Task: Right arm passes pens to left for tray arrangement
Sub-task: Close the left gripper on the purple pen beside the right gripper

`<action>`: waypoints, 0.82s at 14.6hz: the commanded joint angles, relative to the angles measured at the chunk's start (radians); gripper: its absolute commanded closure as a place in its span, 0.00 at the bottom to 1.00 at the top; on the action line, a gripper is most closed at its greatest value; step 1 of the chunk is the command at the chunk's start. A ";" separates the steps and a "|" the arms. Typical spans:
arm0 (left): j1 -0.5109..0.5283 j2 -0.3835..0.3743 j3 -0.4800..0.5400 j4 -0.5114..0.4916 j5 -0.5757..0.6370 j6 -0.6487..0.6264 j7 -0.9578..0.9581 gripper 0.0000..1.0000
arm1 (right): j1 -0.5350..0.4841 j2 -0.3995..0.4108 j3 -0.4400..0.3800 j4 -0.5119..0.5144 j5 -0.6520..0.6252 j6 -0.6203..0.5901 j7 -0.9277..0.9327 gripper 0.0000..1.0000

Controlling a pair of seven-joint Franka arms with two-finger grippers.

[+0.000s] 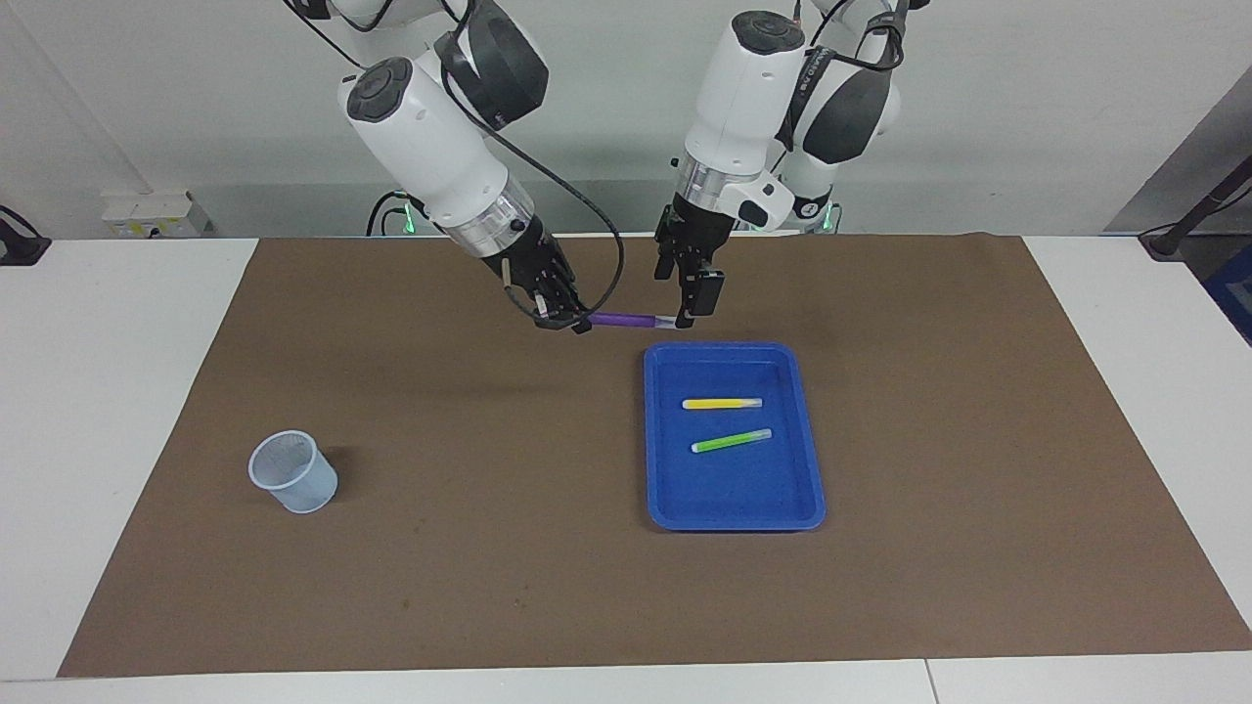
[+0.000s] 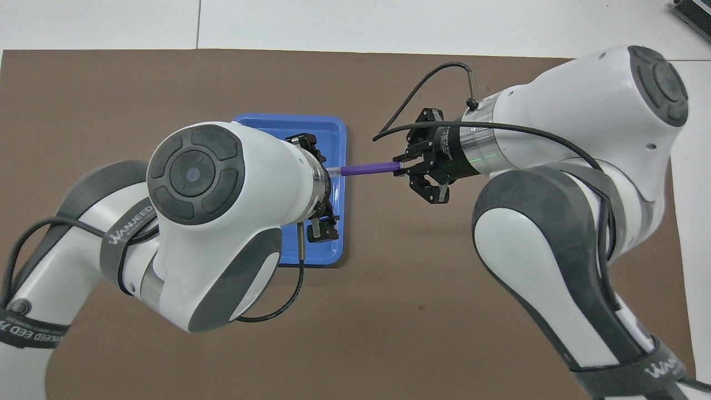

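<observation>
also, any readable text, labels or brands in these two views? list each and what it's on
"WANJEED" on the dark band around the left arm.
"WAN", cut off by the frame edge, on the band of the right arm.
"EED", partly visible, on a lower left arm band.
Band lettering in the facing view: too small to read.
</observation>
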 commanded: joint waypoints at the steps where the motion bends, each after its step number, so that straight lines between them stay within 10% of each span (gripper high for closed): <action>1: -0.010 -0.002 0.010 -0.020 -0.010 0.048 -0.034 0.00 | -0.004 0.016 0.009 0.020 0.021 -0.005 0.019 1.00; 12: -0.009 0.007 0.011 -0.049 -0.004 0.094 -0.049 0.11 | -0.004 0.014 0.009 0.020 0.021 -0.010 0.019 1.00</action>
